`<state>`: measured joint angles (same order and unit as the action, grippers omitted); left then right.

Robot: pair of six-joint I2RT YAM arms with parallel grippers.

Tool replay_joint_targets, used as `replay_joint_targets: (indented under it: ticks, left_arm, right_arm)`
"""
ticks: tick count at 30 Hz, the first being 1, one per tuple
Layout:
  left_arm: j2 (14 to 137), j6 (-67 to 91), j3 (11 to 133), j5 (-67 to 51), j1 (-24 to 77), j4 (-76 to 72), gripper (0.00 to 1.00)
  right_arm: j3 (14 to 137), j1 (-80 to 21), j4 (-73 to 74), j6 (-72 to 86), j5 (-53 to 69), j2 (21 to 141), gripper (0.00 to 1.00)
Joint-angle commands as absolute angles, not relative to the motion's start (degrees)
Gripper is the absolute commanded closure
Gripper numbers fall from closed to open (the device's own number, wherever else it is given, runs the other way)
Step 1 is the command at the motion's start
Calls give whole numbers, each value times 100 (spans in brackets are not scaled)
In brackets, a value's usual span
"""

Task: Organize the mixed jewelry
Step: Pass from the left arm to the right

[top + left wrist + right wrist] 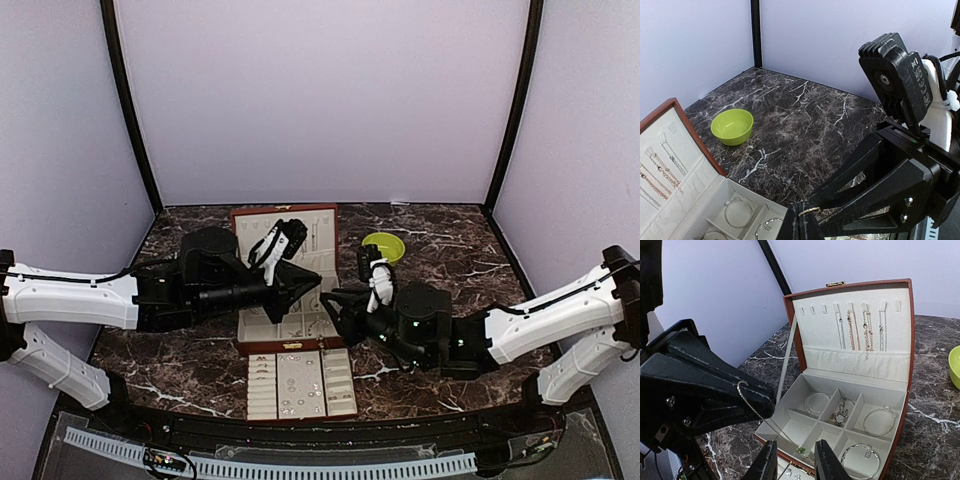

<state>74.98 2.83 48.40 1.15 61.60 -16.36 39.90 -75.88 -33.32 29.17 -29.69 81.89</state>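
Note:
My left gripper (801, 221) is shut on a thin silvery chain (810, 210), one piece of the mixed jewelry, above the box's front edge. In the right wrist view the chain (757, 412) hangs slanting from the left gripper (765, 399) down to a small green pendant (800, 450). The pendant lies between the fingers of my right gripper (796, 461), which stand open on either side without touching it. Seen from above, both grippers meet over the open reddish-brown box (285, 215), left gripper (316, 280) above right gripper (331, 301).
The box's cream compartments (805, 427) hold bracelets (879, 421) and a watch-like piece (841, 415); necklaces (860, 330) hang on the lid. A cream tray (337, 382) with tiny pieces lies in front of the box. A lime green bowl (383, 246) sits at the back right.

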Motion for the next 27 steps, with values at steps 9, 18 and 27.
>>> replay_joint_targets:
  ticks: [9,18,27]
  left_arm:
    - [7402,398,4940,145,6144,-1582,100]
    - [7279,472,4902,17,6144,-1654,100]
    - [7070,582,4811,14,6144,-1728,100]
  right_arm:
    - [4395,-7655,-3217,3121,-3537,8558,77]
    - [4500,-7648,-3252,3170,-3919,8901,81]
    - [4332,-7408,-3631,3242,-3828,9062,81]
